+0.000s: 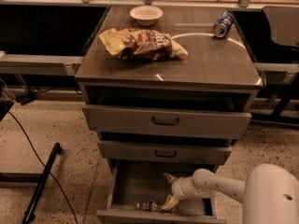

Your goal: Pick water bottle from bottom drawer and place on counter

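Observation:
The bottom drawer [131, 185] of the grey cabinet stands pulled open. The water bottle [148, 206] lies on its side on the drawer floor near the front wall, cap to the left. My gripper [169, 190] reaches into the drawer from the right on a white arm [219, 185]. Its two pale fingers are spread open, one finger [169, 178] toward the back, the other finger [170, 202] just right of the bottle's end. It holds nothing. The counter [205, 59] is the glossy dark top of the cabinet.
On the counter lie a chip bag [142, 43], a white bowl [146, 14] and a blue soda can [223, 24] on its side. The two upper drawers [166, 121] stick out slightly above the arm. A black pole [42, 181] and cable lie on the speckled floor at left.

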`<control>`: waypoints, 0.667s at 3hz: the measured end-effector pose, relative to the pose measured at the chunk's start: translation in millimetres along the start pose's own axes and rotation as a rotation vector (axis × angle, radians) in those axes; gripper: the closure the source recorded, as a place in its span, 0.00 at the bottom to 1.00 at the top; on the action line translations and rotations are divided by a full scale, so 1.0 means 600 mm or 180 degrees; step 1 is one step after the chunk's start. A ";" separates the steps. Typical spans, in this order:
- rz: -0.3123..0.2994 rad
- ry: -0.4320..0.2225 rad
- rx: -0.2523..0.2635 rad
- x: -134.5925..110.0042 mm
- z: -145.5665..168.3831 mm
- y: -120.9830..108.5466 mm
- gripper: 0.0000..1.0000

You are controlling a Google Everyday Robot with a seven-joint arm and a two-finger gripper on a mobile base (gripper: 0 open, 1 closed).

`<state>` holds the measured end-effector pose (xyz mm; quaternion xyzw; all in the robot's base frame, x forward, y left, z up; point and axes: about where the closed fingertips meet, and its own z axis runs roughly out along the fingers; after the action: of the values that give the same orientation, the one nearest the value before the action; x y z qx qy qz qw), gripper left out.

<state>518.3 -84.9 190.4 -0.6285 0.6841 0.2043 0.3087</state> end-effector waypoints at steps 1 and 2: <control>-0.0061 0.0048 -0.0031 0.019 0.015 0.003 0.13; -0.0134 0.0116 -0.0063 0.038 0.033 0.003 0.17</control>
<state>519.5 -87.9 160.4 -0.6494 0.6742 0.1930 0.2941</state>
